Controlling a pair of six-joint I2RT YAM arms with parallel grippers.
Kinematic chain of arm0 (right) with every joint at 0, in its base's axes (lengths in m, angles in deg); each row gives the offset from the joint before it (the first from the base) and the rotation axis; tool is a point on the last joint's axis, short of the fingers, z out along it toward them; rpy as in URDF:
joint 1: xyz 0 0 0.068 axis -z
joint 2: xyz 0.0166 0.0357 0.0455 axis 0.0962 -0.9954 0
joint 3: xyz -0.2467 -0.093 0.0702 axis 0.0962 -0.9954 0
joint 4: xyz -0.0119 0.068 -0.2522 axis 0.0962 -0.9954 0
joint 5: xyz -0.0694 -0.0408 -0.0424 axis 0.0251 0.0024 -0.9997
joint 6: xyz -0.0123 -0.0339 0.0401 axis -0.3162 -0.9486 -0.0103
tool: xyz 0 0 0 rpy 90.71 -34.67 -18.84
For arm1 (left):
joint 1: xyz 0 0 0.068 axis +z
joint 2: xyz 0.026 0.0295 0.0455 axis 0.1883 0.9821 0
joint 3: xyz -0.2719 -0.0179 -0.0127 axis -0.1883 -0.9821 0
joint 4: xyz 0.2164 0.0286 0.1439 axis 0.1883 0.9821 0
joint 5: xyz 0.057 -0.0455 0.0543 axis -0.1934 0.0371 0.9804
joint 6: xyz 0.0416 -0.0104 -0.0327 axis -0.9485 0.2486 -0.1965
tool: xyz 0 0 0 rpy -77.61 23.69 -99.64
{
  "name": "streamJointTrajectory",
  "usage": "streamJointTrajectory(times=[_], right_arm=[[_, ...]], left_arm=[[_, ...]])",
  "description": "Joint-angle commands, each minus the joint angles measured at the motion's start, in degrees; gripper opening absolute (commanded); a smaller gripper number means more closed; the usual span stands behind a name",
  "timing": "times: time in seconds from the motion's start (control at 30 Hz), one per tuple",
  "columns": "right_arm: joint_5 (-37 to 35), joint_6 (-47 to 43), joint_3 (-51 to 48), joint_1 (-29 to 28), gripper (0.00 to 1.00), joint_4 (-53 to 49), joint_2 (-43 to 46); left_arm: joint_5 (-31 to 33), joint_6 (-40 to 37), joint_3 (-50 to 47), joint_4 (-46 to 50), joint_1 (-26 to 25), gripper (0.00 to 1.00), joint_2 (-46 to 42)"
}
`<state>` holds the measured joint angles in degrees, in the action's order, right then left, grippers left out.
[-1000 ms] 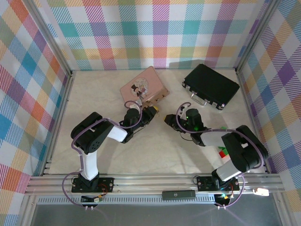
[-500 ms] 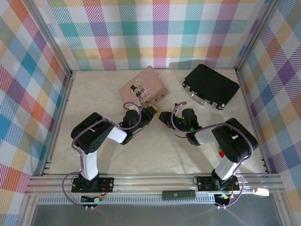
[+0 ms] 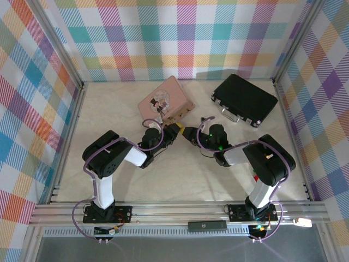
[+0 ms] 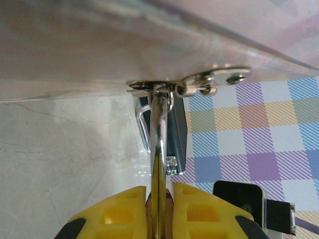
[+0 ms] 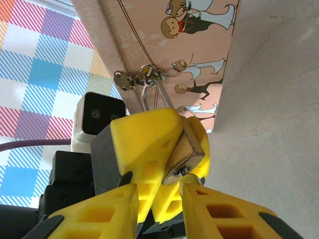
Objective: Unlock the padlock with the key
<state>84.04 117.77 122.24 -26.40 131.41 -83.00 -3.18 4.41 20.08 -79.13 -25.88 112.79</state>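
A pale, marble-veined bench (image 3: 207, 180) lies evenly lit inside a booth of pastel plaid walls (image 3: 180, 38) that rise behind it and at both its sides. Aluminium posts (image 3: 57, 43) stand at the bench's far corners, and a slotted aluminium rail (image 3: 163, 210) runs along its near edge.

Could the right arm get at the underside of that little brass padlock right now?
Probably yes. The left arm's fingers clamp the padlock by its sides, so its underside is clear of them and turned toward the right arm's fingers. Their tips sit right beside it, with only the key in between.
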Motion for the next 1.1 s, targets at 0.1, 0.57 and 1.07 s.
streamJointTrajectory(times=[0.1, 0.57, 1.07], right_arm=[[-4.7, -2.2, -2.2, -0.2, 0.3, -5.3, 4.8], [-2.5, -4.1, 1.8, -0.7, 0.27, -6.0, 2.3], [-0.3, 3.6, 1.8, -0.8, 0.2, 4.2, -3.8]], left_arm=[[-0.7, 3.7, -1.3, -2.7, -0.9, 0.0, 1.1], [-0.7, 4.1, -0.3, -3.3, -1.2, 0.0, 1.4], [-0.4, 4.6, -0.5, -4.8, -1.3, 0.0, 2.0]])
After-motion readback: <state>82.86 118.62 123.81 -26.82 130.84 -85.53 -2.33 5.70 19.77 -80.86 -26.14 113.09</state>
